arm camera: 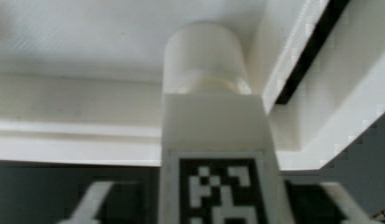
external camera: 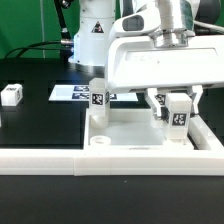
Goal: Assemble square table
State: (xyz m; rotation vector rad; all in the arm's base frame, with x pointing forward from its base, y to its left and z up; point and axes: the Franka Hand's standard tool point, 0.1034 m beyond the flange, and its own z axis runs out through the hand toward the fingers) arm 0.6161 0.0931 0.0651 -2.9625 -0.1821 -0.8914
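tool: jaws apart, loosely straddling upright leg | where: exterior view's right, standing on the square table

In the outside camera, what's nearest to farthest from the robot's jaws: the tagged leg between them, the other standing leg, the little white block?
1. Tagged white block leg, right between the jaws, at the exterior view's right.
2. Other upright tagged white leg, mid-picture on the white square plastic slab.
3. Small white block, far at the exterior view's left.
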